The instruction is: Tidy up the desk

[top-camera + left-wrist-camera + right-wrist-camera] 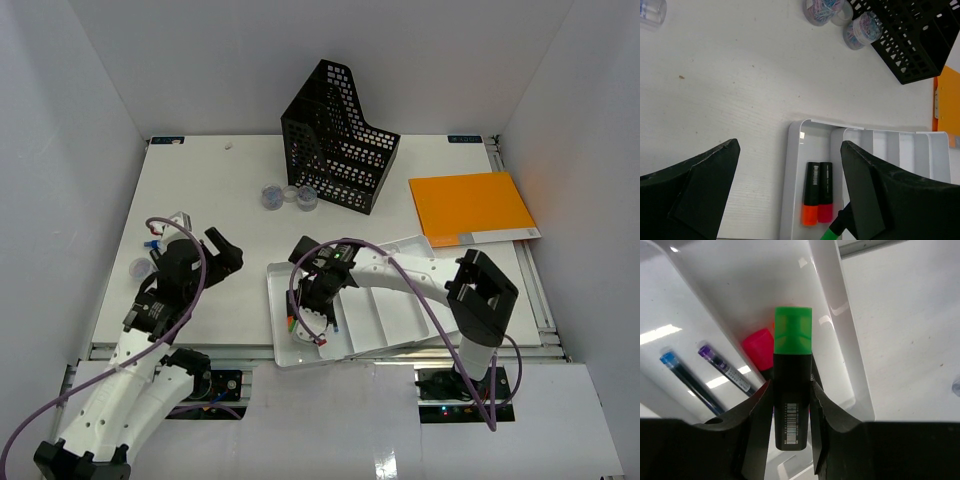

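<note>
White desk (200,190) fills the walled booth and lies under both arms. The right gripper (791,390) is over the tray's (832,305) left compartment, jaws pinched on a green highlighter (793,335), just above the pink highlighter (824,192) and orange highlighter (810,192). The left gripper (790,145) hovers left of the tray, jaws wide, holding nothing.

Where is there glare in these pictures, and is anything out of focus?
Right wrist view: bright glare streaks on the glossy white tray; the green highlighter held by the right gripper is sharp. Left wrist view: the left gripper has dark, low-detail fingers, the desk is sharp. Top view: even light, faint shadows.
</note>
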You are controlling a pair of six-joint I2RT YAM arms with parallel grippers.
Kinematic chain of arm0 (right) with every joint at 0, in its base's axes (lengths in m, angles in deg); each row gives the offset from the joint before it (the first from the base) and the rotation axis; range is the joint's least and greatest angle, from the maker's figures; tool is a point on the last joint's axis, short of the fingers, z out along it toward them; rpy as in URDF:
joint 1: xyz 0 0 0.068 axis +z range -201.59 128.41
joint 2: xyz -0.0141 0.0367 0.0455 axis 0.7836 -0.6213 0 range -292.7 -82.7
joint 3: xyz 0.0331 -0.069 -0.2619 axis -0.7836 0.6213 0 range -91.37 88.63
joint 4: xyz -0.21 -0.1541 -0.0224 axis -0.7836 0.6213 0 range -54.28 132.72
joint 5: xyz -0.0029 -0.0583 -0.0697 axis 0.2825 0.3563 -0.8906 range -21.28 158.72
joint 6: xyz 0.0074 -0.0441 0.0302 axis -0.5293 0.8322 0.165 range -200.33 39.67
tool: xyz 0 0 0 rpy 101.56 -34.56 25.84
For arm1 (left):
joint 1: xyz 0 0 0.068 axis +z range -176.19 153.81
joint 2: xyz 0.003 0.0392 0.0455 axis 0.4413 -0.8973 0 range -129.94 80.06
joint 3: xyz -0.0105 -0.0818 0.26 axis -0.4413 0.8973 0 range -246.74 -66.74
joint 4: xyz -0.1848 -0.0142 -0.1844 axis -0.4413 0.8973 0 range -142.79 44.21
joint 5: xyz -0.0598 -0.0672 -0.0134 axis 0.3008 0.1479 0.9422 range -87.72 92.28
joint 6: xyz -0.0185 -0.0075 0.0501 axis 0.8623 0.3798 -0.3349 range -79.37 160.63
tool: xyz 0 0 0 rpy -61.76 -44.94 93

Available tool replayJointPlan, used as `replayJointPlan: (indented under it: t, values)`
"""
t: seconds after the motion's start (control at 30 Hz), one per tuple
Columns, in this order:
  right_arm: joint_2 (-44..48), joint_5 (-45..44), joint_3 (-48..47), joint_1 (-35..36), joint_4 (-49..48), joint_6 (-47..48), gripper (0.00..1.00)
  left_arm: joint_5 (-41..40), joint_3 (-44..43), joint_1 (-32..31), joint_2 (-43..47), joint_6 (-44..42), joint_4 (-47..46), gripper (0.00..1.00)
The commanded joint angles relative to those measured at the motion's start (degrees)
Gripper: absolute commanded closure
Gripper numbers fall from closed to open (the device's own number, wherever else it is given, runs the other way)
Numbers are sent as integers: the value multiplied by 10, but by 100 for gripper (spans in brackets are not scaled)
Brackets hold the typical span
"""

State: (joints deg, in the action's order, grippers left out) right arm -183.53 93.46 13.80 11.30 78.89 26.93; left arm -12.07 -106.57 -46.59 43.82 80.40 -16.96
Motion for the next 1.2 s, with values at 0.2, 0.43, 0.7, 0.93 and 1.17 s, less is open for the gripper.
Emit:
replayJointPlan:
  t: [0.2,0.43,0.7,0.93,1.17]
  values:
    - [-30,-72,5,61,-80,17,52,4,-14,15,-56,47,28,5]
    - [12,-64,-1,42,-98,-63,21,113,-48,123,-141,-20,-11,6]
    - [106,71,16,-103,-90,-250,25,153,-94,299,-268,-78,13,20]
    - [165,227,102,-263,-110,-361,26,30,-125,359,-350,-86,27,25]
    - [215,280,165,-356,-129,-402,26,8,-166,375,-437,-126,5,22]
